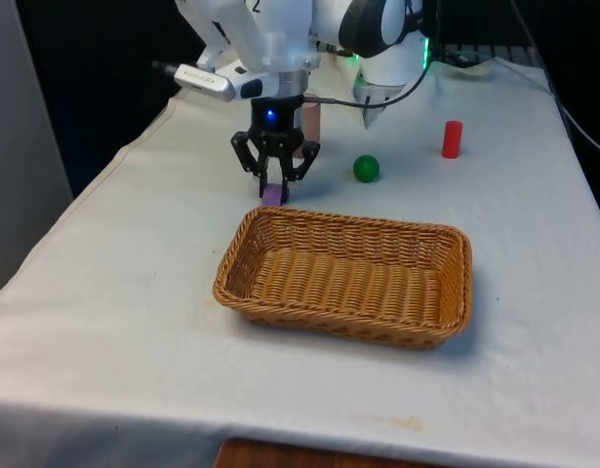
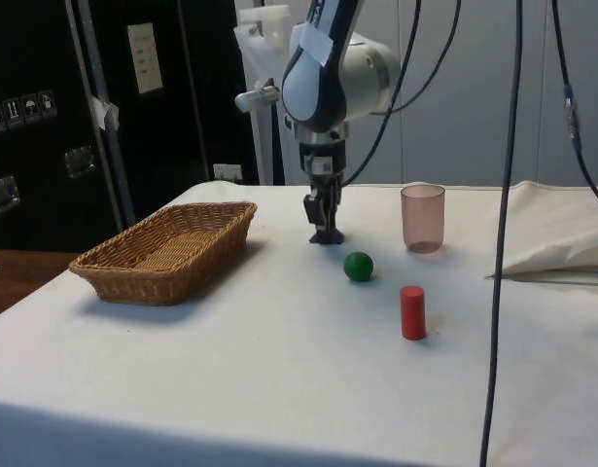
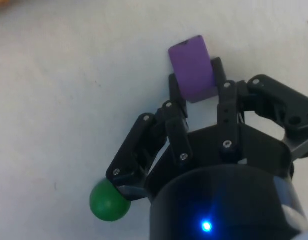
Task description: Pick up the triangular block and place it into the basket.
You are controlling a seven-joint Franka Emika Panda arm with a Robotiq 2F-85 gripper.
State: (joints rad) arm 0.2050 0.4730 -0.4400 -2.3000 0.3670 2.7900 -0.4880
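I have the gripper (image 1: pixel 274 187) down on the purple block (image 1: pixel 272 194), fingers closed against two opposite sides of it, as the wrist view shows (image 3: pixel 193 71); the block sits on the tablecloth (image 1: pixel 134 292) just behind the basket's (image 1: pixel 344 276) far rim, towards the robot's end of the tabletop, and in the side view (image 2: pixel 326 233) it looks to be resting on the cloth or barely off it. I judge it small, light and rigid, likely smooth wood or plastic; sloped faces could squeeze it out of the grip, so I want the fingers on the flat parallel sides, low and centred. The green ball (image 1: pixel 366 168), red cylinder (image 1: pixel 452 138) and pink cup (image 2: pixel 422 217) stand apart, nearer the far edge.
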